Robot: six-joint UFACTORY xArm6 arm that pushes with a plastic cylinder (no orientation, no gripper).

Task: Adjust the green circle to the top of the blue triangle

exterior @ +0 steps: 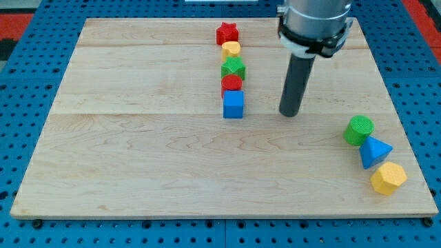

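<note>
While my tip (290, 114) rests on the bare wooden worktop (138, 158) touching no block, it has no gripper to open or close, being a plain rod. To its left, near but apart, stands a column: red star (227, 32), yellow block (231, 49), green star (233, 67), red block (231, 83), blue cube (233, 105). Well off toward the view's lower right, the green circle (359, 129) already sits just above the blue triangle (374, 151), seemingly touching it, with a yellow hexagon (388, 178) below. I judge only a fine nudge is left: the circle lies slightly left, so approach from its left side gently.
</note>
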